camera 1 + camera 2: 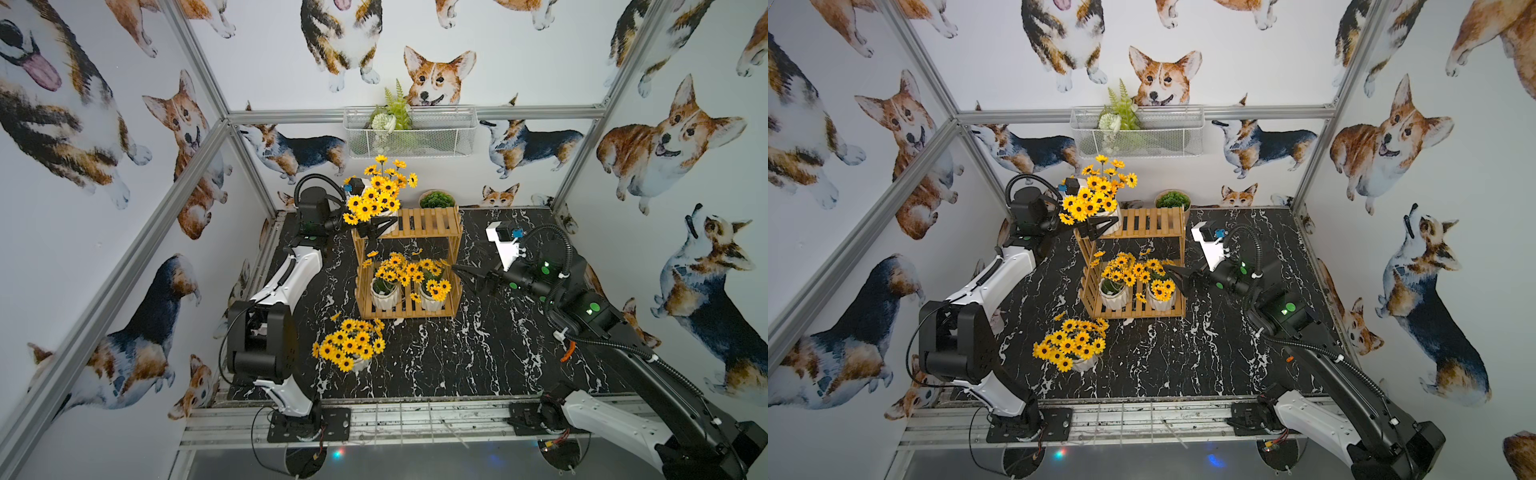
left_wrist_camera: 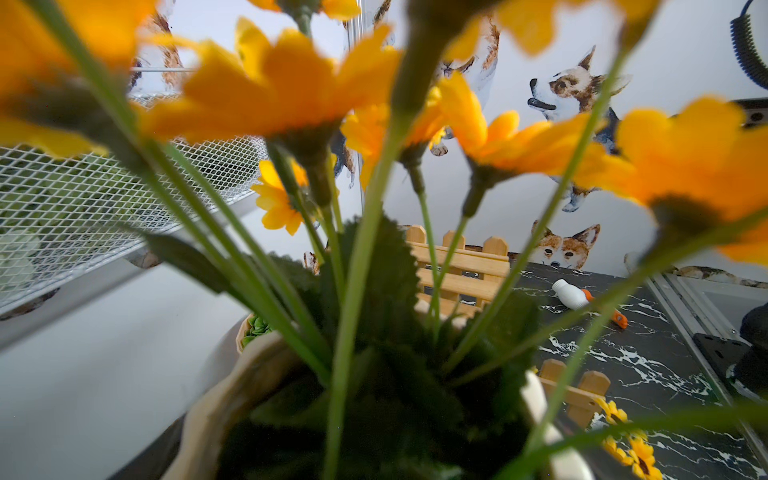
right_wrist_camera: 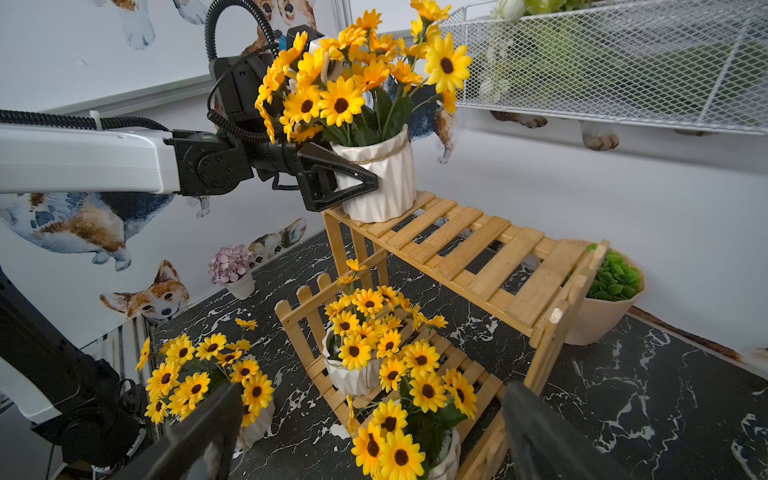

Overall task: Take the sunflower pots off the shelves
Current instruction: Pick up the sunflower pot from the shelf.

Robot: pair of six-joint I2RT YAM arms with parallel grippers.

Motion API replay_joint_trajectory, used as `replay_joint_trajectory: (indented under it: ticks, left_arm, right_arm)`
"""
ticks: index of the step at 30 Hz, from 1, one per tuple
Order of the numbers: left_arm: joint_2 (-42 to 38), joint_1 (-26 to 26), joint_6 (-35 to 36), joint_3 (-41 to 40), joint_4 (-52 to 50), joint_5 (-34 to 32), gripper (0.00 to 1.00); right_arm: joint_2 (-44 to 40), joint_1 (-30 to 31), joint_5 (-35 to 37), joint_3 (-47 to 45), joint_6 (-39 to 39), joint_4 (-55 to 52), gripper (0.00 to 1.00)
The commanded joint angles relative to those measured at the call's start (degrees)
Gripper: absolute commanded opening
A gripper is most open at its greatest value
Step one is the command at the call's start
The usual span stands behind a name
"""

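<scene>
The shelves (image 1: pixel 428 224) are a two-tier wooden slat rack at mid-table. One sunflower pot (image 3: pixel 382 174) stands at the left end of the top tier. My left gripper (image 1: pixel 388 222) is closed around its ribbed white wall, the near finger (image 3: pixel 340 178) flat against it and the far finger hidden. Its wrist view is filled with blurred stems and the pot rim (image 2: pixel 232 395). Two more sunflower pots (image 1: pixel 385 295) (image 1: pixel 431 299) sit on the lower tier. Another (image 1: pixel 353 345) stands on the table in front. My right gripper (image 1: pixel 465 276) hangs open beside the lower tier's right end, holding nothing.
A beige bowl of green foliage (image 1: pixel 437 200) sits behind the rack's right end. A white wire basket (image 1: pixel 409 131) with a fern hangs on the back wall. A small pot of pink flowers (image 3: pixel 232 270) stands by the left wall. A white bottle (image 2: pixel 573 295) lies at the table's right side.
</scene>
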Motion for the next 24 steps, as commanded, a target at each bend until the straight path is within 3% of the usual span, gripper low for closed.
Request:
replay_joint_trajectory:
  ticks: [1,6,16,24]
  left_arm:
    - [0.56,0.01,2.16,0.48,-3.18,0.99,0.0]
    - [0.39,0.01,0.67,1.16,-1.09,3.71,0.0]
    - [-0.05,0.02,-10.17,2.23,11.39,6.48,0.0]
    - [-2.56,0.05,-12.47,2.33,14.07,7.55,0.0]
  right_arm:
    - [-0.25,-0.04,-0.2,-0.01,0.01,0.21,1.0]
    - [-0.42,-0.05,-0.11,-0.03,0.05,0.2,1.0]
    - [-0.87,-0.03,0.15,-0.43,0.17,0.36,1.0]
    - [-1.64,0.0,0.7,-0.96,0.45,0.51,1.0]
